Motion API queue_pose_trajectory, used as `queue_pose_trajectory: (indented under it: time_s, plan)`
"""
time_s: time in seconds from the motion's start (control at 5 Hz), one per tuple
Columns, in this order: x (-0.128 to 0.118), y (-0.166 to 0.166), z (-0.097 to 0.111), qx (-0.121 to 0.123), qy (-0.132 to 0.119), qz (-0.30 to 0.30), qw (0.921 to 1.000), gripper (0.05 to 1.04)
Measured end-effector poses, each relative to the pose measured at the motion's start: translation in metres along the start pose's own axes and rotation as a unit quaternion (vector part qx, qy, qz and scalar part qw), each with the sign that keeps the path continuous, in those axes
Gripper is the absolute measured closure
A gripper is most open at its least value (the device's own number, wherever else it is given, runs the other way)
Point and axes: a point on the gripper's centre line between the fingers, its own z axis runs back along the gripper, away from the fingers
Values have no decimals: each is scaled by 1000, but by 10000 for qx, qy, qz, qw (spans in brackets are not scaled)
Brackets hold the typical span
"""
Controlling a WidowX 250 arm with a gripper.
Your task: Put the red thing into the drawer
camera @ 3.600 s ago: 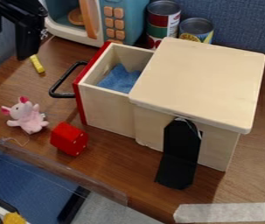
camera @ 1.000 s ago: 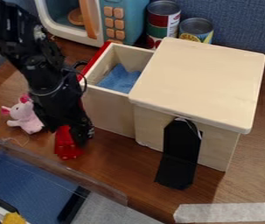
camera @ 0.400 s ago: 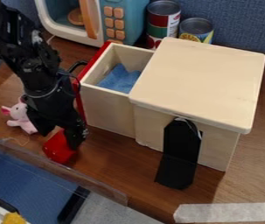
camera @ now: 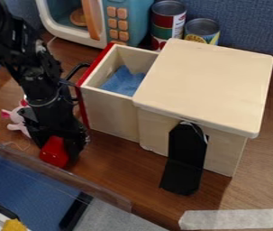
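The black gripper hangs down from the upper left at the lower left of the camera view, low over the table. It is shut on the red block, whose upper part is hidden between the fingers. The block is close to the tabletop; whether it touches the wood I cannot tell. Up and to the right of them, the wooden drawer with its red front is pulled out to the left and open at the top. A blue cloth lies inside it.
A pink plush toy is partly hidden behind the gripper. The drawer's black handle juts out left beside the arm. The wooden cabinet stands at the right, with cans and a toy microwave behind.
The gripper has come down from the upper left onto the red block. Over the latest frames both have shifted a little to the left, and the block has turned.
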Motion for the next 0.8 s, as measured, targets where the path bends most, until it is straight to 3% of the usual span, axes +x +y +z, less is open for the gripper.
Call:
queue_pose_trajectory:
  time_s: [0.2, 0.4, 0.6, 0.8]
  plan:
    - [-3, -1, 7, -39, 60, -83, 9999, 263]
    - [2, -3, 38, -40, -161, -235, 9996, 263]
    - [18, -21, 76, -15, -302, -541, 9981, 263]
    - [39, -49, 101, 82, -375, -722, 9966, 263]
